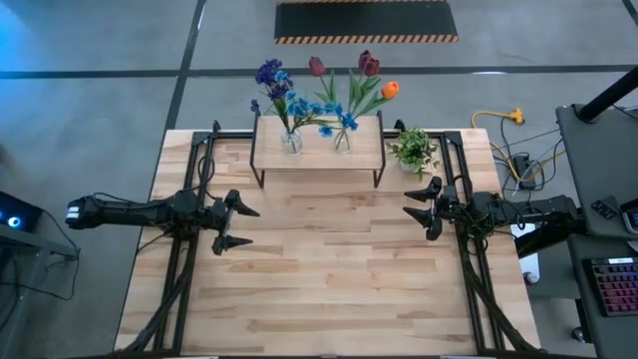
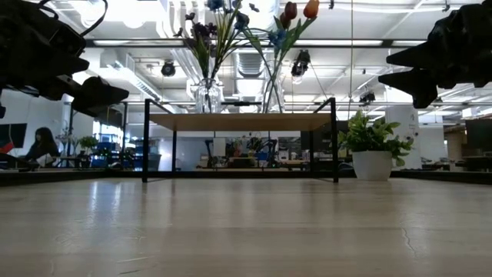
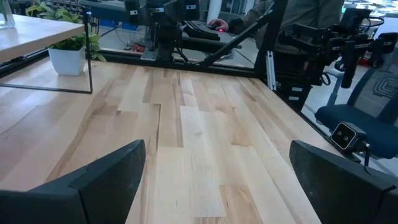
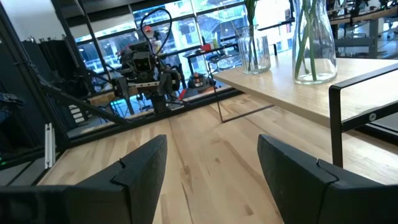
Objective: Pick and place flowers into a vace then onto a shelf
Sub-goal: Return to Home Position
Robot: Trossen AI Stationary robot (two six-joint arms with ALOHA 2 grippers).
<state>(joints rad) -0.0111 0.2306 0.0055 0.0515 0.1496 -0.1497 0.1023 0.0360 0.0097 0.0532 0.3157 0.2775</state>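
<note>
Two clear glass vases [image 1: 291,142] [image 1: 342,140] stand on the shelf [image 1: 317,152], a low riser with a light wooden top and black legs at the table's far middle. The left vase holds purple and blue flowers [image 1: 274,85]. The right vase holds dark red tulips [image 1: 367,66], an orange bud [image 1: 390,90] and blue blooms [image 1: 344,120]. My left gripper [image 1: 245,226] hovers open over the table's left side. My right gripper [image 1: 415,211] hovers open at the right. Both point toward the table's middle and hold nothing.
A small leafy plant in a white pot [image 1: 416,150] stands on the table just right of the shelf. Bare wooden tabletop [image 1: 329,269] lies between the grippers and toward the near edge. A person sits beyond the table [image 2: 40,146] in the low view.
</note>
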